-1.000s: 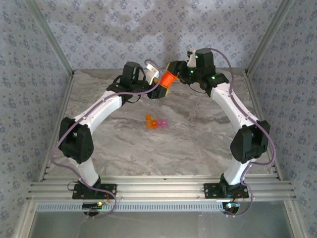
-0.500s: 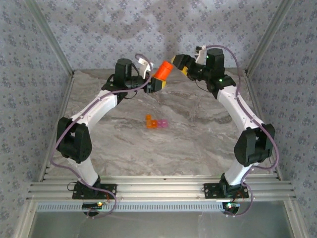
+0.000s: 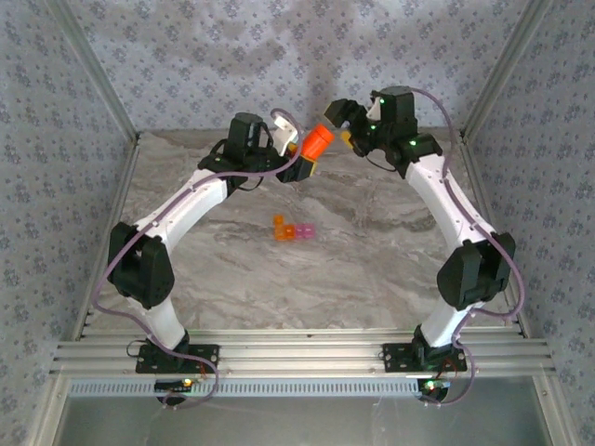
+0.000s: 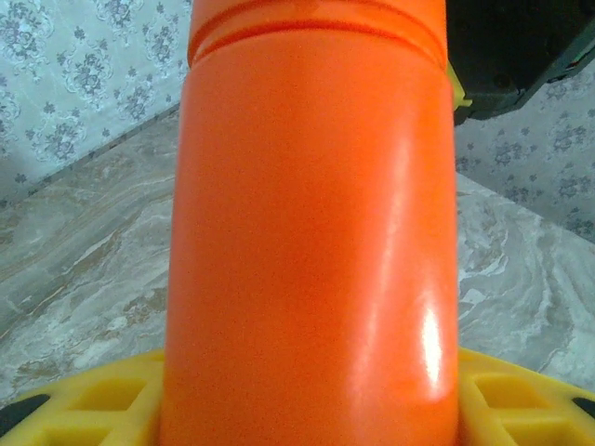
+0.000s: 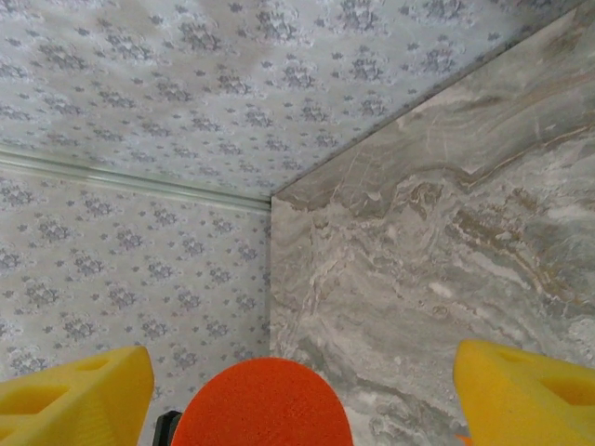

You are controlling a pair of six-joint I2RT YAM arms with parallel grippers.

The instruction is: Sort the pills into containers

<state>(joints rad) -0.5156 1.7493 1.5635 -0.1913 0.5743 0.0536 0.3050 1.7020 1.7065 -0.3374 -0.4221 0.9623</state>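
From above, my left gripper clamps the orange bottle by its lower end, over the far part of the table. The bottle tilts up and to the right, so its cap end aims at my right gripper, which sits right at that end. The containers, orange and pink joined, lie on the marble well nearer my bases, between both arms.

In the left wrist view the bottle rises straight out from between my yellow pads, pressed on both sides.

In the right wrist view the cap sits centred between my yellow fingers. They stand wide apart with a gap on each side, so that gripper is released. I judge the coming move is to close on the cap along this axis.
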